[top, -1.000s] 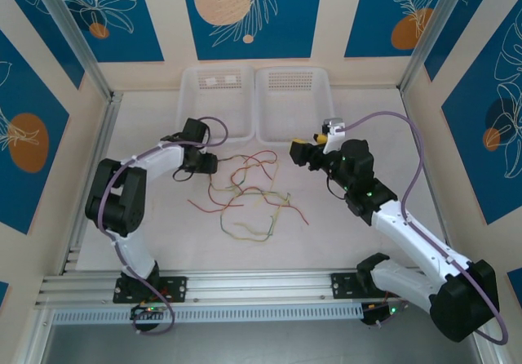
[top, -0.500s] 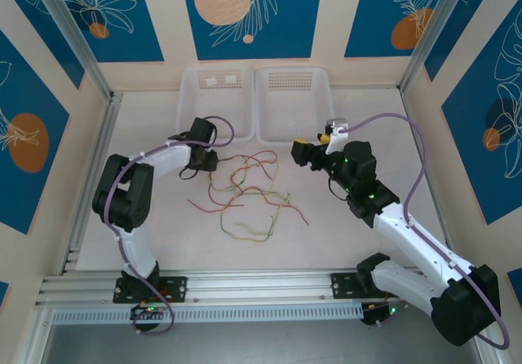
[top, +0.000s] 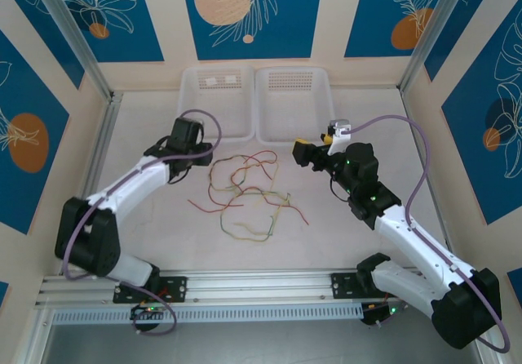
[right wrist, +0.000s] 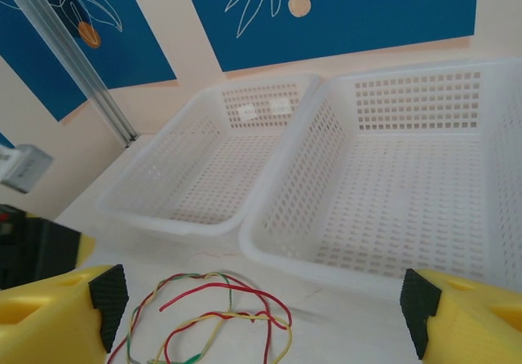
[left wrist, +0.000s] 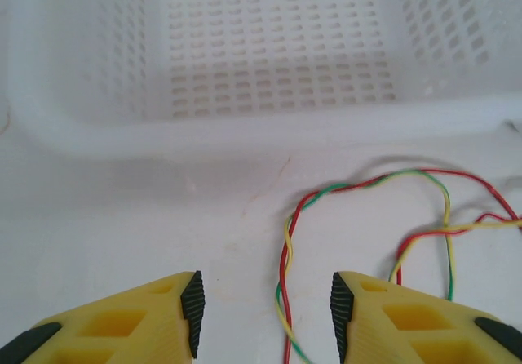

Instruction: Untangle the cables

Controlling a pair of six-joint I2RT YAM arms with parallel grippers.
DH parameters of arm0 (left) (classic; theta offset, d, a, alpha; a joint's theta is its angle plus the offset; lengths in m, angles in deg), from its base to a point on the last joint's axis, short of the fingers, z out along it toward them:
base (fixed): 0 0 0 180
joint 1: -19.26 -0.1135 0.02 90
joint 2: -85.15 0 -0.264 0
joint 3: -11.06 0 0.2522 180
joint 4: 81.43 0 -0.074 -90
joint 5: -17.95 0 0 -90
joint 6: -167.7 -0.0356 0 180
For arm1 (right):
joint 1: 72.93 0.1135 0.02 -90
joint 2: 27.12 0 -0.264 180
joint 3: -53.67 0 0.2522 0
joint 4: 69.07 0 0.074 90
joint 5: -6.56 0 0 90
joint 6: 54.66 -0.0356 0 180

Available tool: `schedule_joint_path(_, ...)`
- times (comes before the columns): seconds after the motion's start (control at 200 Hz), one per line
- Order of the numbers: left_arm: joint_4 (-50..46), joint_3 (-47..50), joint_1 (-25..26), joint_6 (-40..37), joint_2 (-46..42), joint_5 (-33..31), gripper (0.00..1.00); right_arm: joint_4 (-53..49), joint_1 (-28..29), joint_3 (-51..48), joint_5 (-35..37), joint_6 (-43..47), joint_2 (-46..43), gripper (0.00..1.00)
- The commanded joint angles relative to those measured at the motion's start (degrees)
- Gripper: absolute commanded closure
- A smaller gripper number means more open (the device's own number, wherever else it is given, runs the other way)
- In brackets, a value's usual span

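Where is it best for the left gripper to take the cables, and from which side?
Probably the twisted red, yellow and green strand at the near end of the cables, from above. It lies flat on the table and runs between the open fingers of the left gripper, so lowering and closing should pinch across it.

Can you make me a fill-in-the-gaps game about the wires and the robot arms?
1. The red and yellow-green cables lie on the ___.
2. Behind them stand ___ white baskets.
3. Inside, the baskets are ___.
4. The left gripper and the right gripper both have their jaws ___.
Missing words: table; two; empty; open.
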Motion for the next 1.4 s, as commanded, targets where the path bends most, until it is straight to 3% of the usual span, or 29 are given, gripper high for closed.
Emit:
schedule_joint_path(0.0,7.5,9.5,-0.7,4.5,-2.8,1.8,0.53,2.2,-0.2,-1.7,1.4,0.3,-1.7,0.10)
schedule_joint_path(0.155,15.4,15.4,-1.3,6.6,-1.9,4.1,0.48,3.1,-0.3,-2.3,0.8,0.3,-2.2,0.09)
schedule_joint_path(0.365,18.0,13.4,-1.4,8.8,7.1,5.4,0.46,2.5,-0.7,-1.7,1.5,-0.7,-2.2,0.08)
schedule_joint_path(0.61,15.1,8.8,0.8,7.4,13.1,-0.7,0.48,3.5,-2.6,-3.6,1.6,-3.9,-4.0,0.06)
schedule_joint_path(0.75,10.5,5.4,3.8,6.6,17.4,-7.8,0.50,4.4,-4.3,-5.0,0.3,-5.5,-5.3,0.05)
schedule_joint_path(0.995,12.6,6.4,4.6,9.0,21.5,-6.8,0.66,2.8,-5.2,-5.0,0.0,-5.1,-6.3,0.04)
schedule_joint_path(1.07,12.6,6.8,5.0,8.9,21.4,-6.9,0.78,2.8,-5.3,-5.3,0.1,-4.9,-6.5,0.04)
schedule_joint_path(1.14,12.4,7.7,5.4,8.8,19.8,-8.1,0.80,2.7,-5.4,-5.1,-0.3,-4.6,-6.5,0.04)
schedule_joint_path(1.215,12.3,8.7,5.6,8.3,16.7,-9.0,0.95,2.4,-5.2,-4.8,-0.5,-4.6,-6.3,0.04)
schedule_joint_path(1.395,9.4,9.0,5.7,6.9,8.4,-11.1,1.00,3.3,-5.0,-4.8,-1.3,-4.5,-5.5,0.04)
